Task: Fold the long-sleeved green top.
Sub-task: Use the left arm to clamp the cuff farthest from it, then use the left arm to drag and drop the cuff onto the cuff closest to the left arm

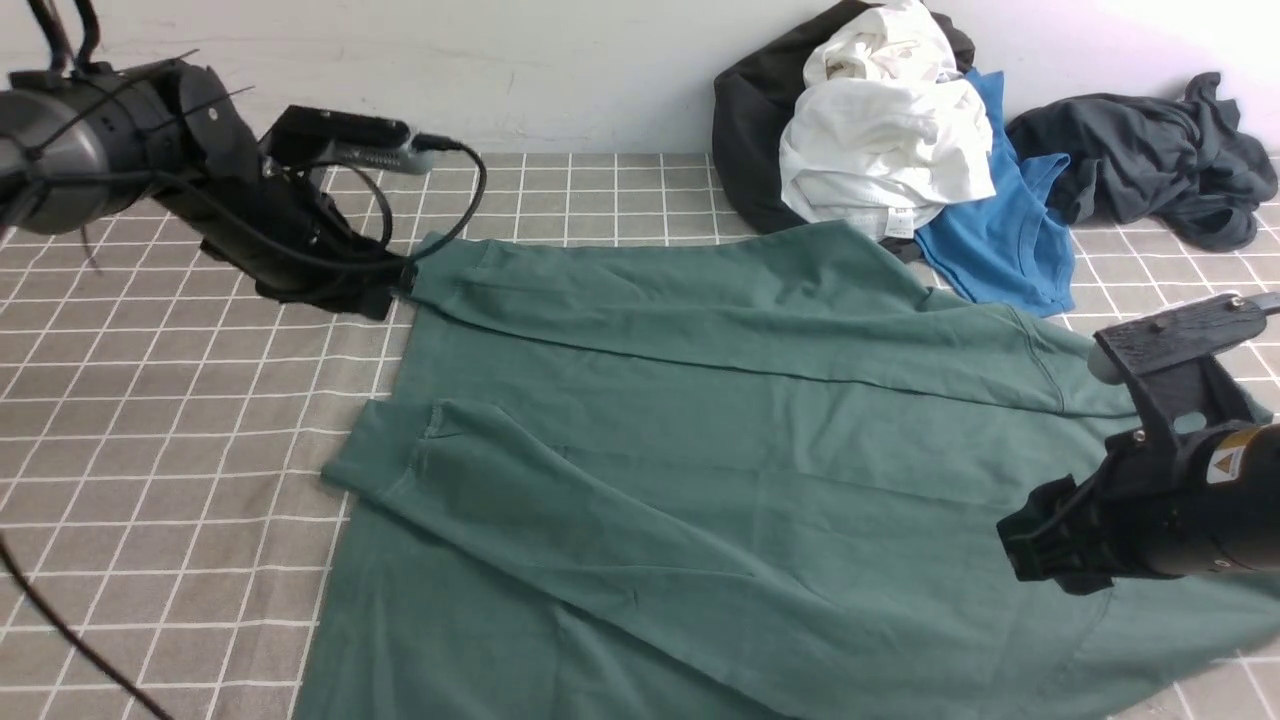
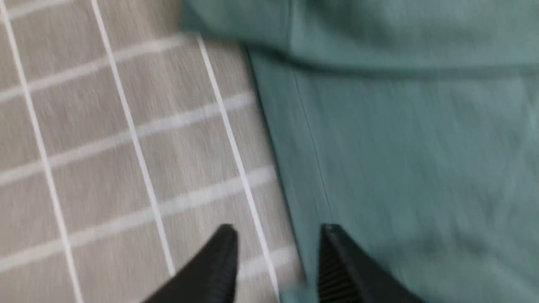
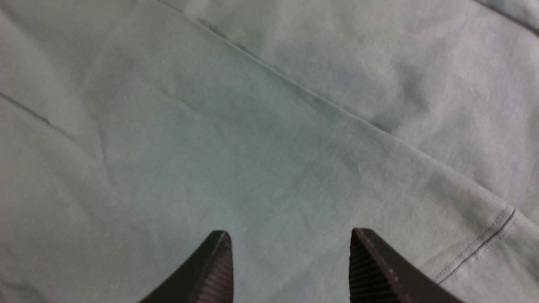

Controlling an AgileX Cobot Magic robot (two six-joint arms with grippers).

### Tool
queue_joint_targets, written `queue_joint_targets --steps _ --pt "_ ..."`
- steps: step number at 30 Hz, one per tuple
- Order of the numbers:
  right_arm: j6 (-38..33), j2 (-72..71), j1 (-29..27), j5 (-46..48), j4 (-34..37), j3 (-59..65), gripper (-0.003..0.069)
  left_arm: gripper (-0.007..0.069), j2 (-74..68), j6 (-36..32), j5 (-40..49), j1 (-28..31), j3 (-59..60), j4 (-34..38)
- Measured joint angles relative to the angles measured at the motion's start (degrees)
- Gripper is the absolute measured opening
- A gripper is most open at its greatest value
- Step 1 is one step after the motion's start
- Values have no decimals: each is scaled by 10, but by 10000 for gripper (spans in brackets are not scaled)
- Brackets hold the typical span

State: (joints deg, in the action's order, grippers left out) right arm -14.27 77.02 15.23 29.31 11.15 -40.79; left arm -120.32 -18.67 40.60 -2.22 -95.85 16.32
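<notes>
The green long-sleeved top (image 1: 700, 440) lies spread across the checked cloth, its two sleeves folded over the body. My left gripper (image 1: 385, 290) sits at the top's far left corner; in the left wrist view it (image 2: 278, 235) is open, straddling the garment's edge (image 2: 379, 147) with nothing between its fingers. My right gripper (image 1: 1040, 545) hovers over the top's right side. The right wrist view shows it (image 3: 290, 240) open above plain green fabric (image 3: 269, 126), holding nothing.
A heap of clothes lies at the back right against the wall: a white garment (image 1: 880, 130) on a black one (image 1: 750, 120), a bright blue T-shirt (image 1: 1000, 230) and a dark charcoal garment (image 1: 1150, 160). The grey checked cloth (image 1: 170, 440) covers the table.
</notes>
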Motion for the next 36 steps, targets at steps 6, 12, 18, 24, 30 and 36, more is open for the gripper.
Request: queue_joint_targets --steps 6,12,18,24,30,36 --pt "0 1 0 -9 3 0 356 391 -122 74 -40 6 -144 17" --pt "0 1 0 -15 5 0 356 275 -197 82 -73 6 -206 41" --pt "0 1 0 -19 5 0 356 87 -216 81 -82 6 -214 32" --pt "0 1 0 -21 5 0 356 1 -174 17 -6 2 -212 30" --pt "0 1 0 -21 6 0 356 -1 -56 -8 113 -3 -213 31" --pt "0 1 0 -4 7 0 356 -1 22 -6 285 -4 -207 27"
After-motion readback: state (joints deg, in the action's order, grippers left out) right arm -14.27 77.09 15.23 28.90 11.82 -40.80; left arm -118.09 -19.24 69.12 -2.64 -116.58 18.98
